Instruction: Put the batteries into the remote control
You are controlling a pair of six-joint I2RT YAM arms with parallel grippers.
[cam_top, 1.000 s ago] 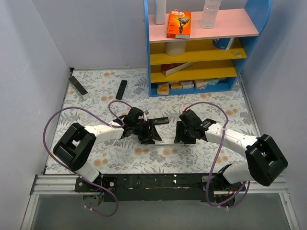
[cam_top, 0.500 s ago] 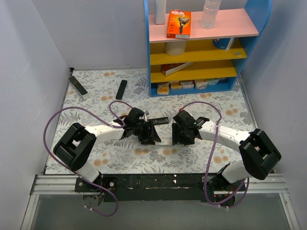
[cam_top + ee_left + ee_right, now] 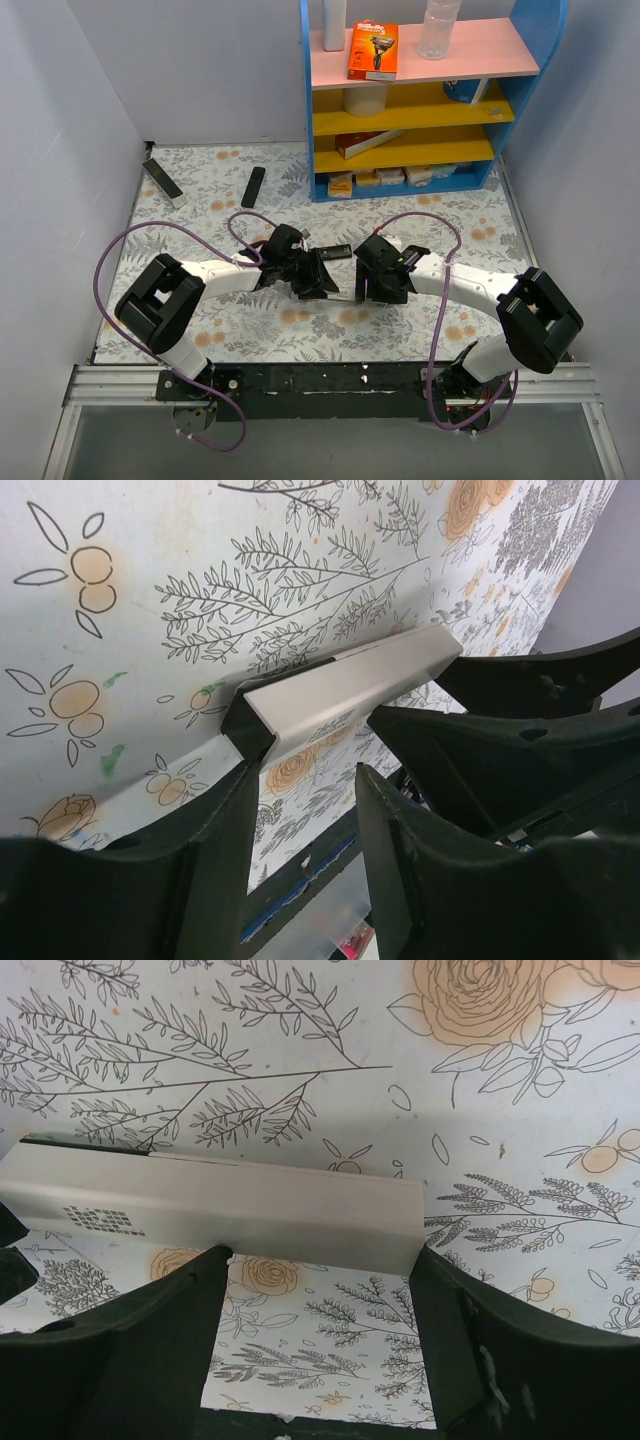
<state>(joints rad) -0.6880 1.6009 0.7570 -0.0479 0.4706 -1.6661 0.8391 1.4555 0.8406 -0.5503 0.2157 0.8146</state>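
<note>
Though I can't tell if it grips, my left gripper [image 3: 305, 765] sits partly open at the left end of the white remote [image 3: 220, 1205], which lies left-to-right before the blue shelf [image 3: 306, 100]. My right gripper [image 3: 318, 1260] gapes wide at its right end, holding nothing.

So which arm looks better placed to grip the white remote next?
Probably left: the left gripper has narrower jaws at the white remote's end, though lined up more along its length than across its width. The right gripper's jaws are wide, with the remote lying lengthwise across their gap.
</note>
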